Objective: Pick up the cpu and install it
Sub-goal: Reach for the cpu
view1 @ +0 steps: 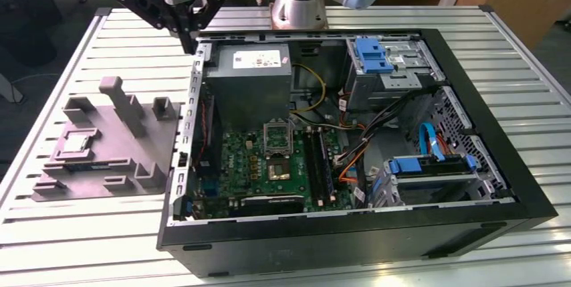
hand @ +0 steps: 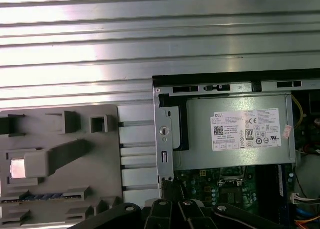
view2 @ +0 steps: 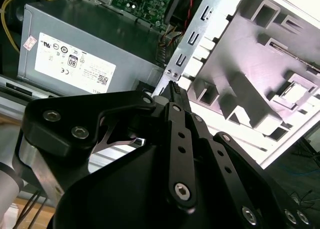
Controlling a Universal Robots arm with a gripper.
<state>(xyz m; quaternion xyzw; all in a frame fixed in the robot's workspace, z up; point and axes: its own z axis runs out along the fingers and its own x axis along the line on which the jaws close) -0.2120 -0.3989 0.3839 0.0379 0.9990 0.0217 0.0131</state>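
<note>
Gripper (view1: 189, 43) is hanging above the far corner of the open computer case (view1: 357, 240) on the exterior view's left, right by the power supply (view1: 254, 79). Its fingers are pressing together and are carrying nothing. In the second wrist view the black linkage is folding to a single tip (view2: 174, 89) over the case's metal edge. In the first wrist view that tip (hand: 166, 188) is pointing down at the same edge.

The cpu (view1: 76, 143) is lying well apart from the gripper. It is resting flat in a square pocket of the grey tray (view1: 116, 140), which is sitting on the slatted table (view1: 89, 247) beside the case. Both wrist views are catching it as a pale, shiny square (view2: 298, 91) (hand: 17, 168) sunk into the tray (view2: 235, 49) (hand: 50, 129). The socket (view1: 279, 168) on the green board inside the case is standing open, with no chip in it that I can make out.

Judging by its look, the chip is going to handle as something very light, thin and stiff. Its smooth metal top is likely offering little friction. Its underside is probably delicate, so squeezing hard or tilting it is risking damage. Two opposite side edges are looking like the sensible place to take hold, with the chip kept level. The pocket walls seem to be leaving only a little of those edges free.
</note>
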